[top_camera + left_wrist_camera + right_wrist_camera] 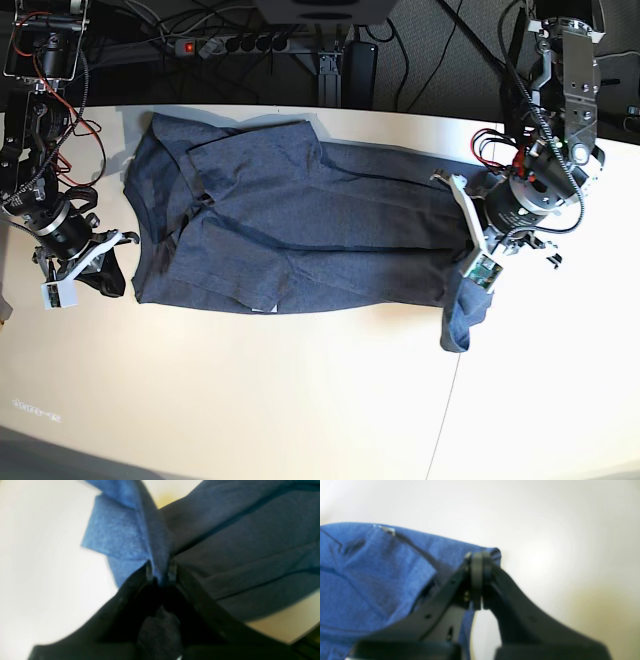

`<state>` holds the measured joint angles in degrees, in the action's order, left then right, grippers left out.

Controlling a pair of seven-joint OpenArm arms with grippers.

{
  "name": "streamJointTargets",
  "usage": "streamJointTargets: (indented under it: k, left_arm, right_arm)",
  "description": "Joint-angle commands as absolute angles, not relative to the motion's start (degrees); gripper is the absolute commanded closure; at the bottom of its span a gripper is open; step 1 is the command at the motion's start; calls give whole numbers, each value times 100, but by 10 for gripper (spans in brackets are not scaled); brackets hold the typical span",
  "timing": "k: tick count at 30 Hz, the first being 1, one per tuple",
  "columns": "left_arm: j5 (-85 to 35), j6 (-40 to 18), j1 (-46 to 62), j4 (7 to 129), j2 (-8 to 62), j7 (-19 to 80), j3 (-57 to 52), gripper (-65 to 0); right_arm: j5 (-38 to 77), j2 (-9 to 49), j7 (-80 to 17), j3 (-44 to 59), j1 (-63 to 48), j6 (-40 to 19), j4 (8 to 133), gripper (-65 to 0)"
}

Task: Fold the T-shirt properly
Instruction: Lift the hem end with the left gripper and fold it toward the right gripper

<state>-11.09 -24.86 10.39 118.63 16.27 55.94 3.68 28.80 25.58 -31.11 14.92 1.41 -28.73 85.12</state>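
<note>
The blue-grey T-shirt (300,230) lies spread lengthwise across the white table (300,400), with creases and a folded-over layer on its left half. My left gripper (476,272) is at the shirt's right end, shut on a bunched fold of it. A flap of cloth hangs below the grip. In the left wrist view the T-shirt (250,542) runs up from between the jaws of the left gripper (160,573). My right gripper (118,272) is shut at the shirt's lower left corner. In the right wrist view the right gripper (478,562) hovers above the edge of the T-shirt (370,580). No cloth is pinched there.
A power strip (230,45) and loose cables lie beyond the table's back edge. Both arm bases stand at the table's left and right sides. Bare tabletop stretches in front of the shirt toward the near edge.
</note>
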Motion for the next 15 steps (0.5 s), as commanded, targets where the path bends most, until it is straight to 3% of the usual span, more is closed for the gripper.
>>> streamJointTargets:
  k: [1,9,15]
  left_arm:
    - [-939,-2342,972,11972,1573,5415,563,0]
    - [563,-1927,963,11952,709,5039,1837,0]
    - [1710,-1372,832,11710,602,4864,2735,0]
  right_arm:
    - [2961,2696,-2982,1542,220,-3299,8613,0]
    - [2961,2698,-2980,1542,220,-3299,8613,0]
    - [3041,2696,-2980,1542,220,-3299,8613,0]
